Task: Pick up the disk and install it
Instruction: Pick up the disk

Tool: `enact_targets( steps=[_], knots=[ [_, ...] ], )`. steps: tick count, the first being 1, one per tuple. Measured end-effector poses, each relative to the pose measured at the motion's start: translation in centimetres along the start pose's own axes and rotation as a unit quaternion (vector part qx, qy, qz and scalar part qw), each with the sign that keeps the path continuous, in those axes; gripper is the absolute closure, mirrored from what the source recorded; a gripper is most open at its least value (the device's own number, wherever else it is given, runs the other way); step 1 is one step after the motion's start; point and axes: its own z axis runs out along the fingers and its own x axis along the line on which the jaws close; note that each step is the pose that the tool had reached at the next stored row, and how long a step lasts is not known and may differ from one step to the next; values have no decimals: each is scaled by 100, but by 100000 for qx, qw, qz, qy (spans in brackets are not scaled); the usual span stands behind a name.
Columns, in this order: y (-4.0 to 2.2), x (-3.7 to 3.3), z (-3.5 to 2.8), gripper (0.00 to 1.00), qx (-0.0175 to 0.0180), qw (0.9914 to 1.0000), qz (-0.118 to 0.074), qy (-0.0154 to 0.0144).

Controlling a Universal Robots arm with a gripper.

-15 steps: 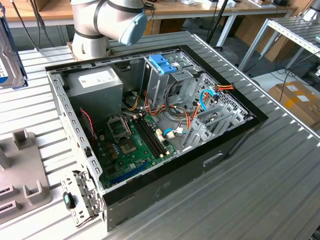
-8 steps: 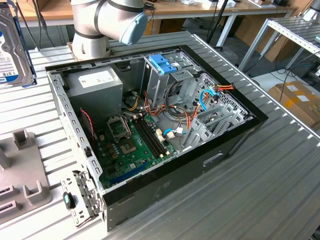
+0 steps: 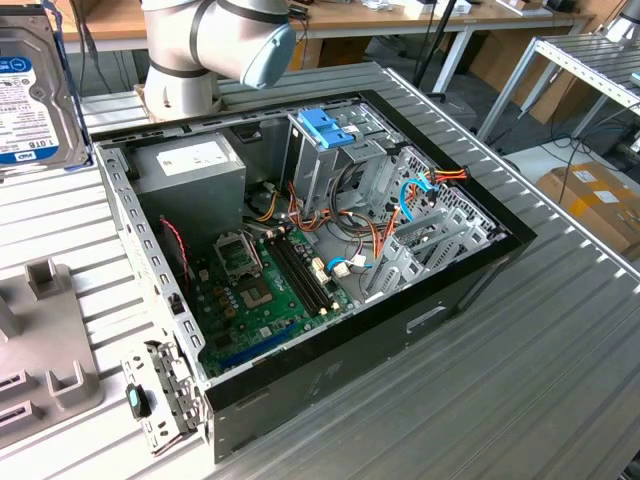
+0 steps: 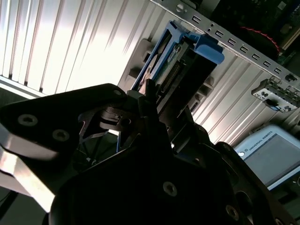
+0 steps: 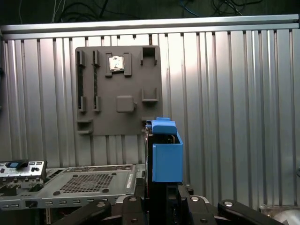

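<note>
The disk (image 3: 28, 95), silver with a white-and-blue label in a light-blue carrier frame, hangs at the exterior view's upper left, above the ribbed table and apart from the open computer case (image 3: 470, 265). Both wrist views show the disk end on, with the blue carrier (image 5: 166, 157) standing up between the black fingers. In the second wrist view the disk (image 4: 180, 65) sticks out past the gripper (image 4: 166, 105), which is shut on it. The gripper (image 5: 161, 194) grips the disk's upper end.
Inside the case stand a tall metal cage topped by a blue bracket (image 3: 325, 128), a grey power-supply box (image 3: 190, 170) and a green motherboard (image 3: 265, 290). A grey fixture plate (image 5: 117, 89) lies on the table below the disk. The arm's base (image 3: 180, 70) stands behind the case.
</note>
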Motion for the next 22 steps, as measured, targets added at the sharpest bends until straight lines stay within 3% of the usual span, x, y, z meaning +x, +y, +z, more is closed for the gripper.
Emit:
enact_targets(
  steps=[3, 6, 18, 22],
  knots=[
    [-73, -4, 0, 65, -2, 100000, 0, -1],
    [-197, -10, 0, 65, -1, 100000, 1, 0],
    [-588, -30, 1, 65, 0, 100000, 1, 2],
    [-764, -39, 1, 65, 1, 100000, 1, 1]
  ],
)
